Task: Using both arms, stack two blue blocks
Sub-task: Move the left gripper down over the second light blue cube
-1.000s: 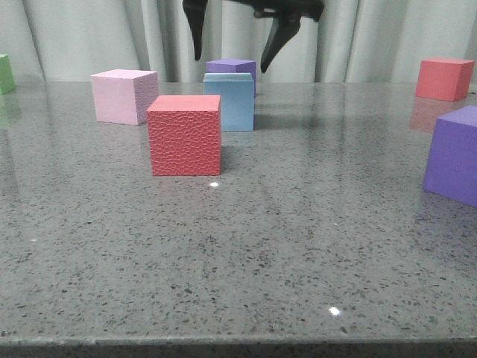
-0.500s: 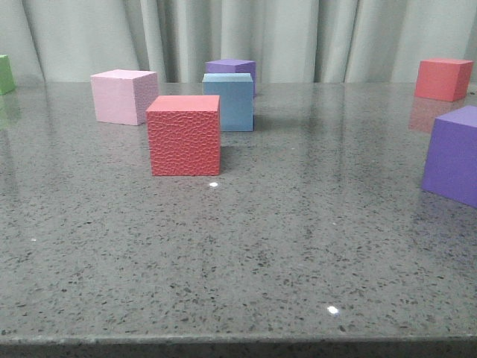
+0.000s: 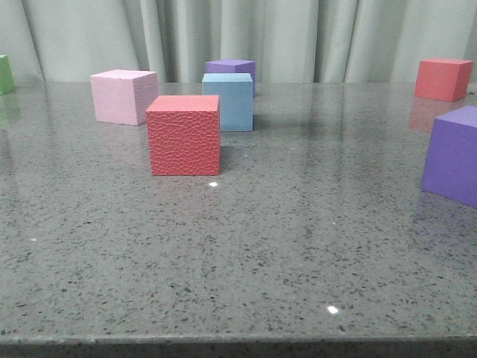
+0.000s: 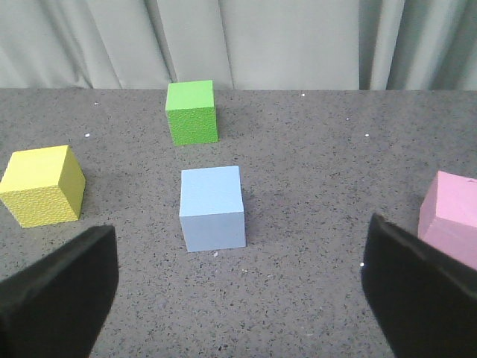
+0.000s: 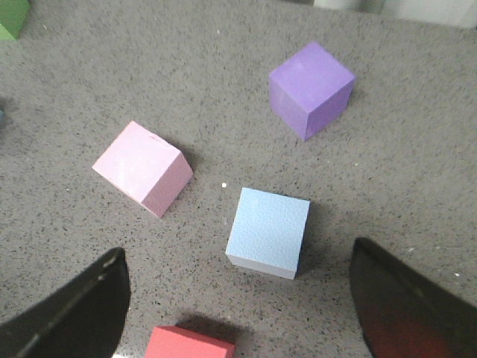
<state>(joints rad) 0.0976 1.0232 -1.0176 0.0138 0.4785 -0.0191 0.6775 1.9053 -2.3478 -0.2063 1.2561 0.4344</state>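
— Gone from the front view is the black gripper that hung over the far cubes a second ago; nothing on the table (image 3: 298, 246) has shifted. How far along are we?

— Barely begun, I judge. One blue block (image 3: 228, 101) sits behind the red cube (image 3: 184, 135); the right gripper (image 5: 238, 313) hovers above it, jaws spread wide and empty. The other blue block (image 4: 212, 207) rests near the green cube (image 4: 192, 112), with the left gripper (image 4: 238, 291) equally wide apart, holding nothing. Both picks and the stacking remain.

— Surfaces?

— Square-edged cubes with a pebbled, foam-like skin, on glossy speckled grey stone.
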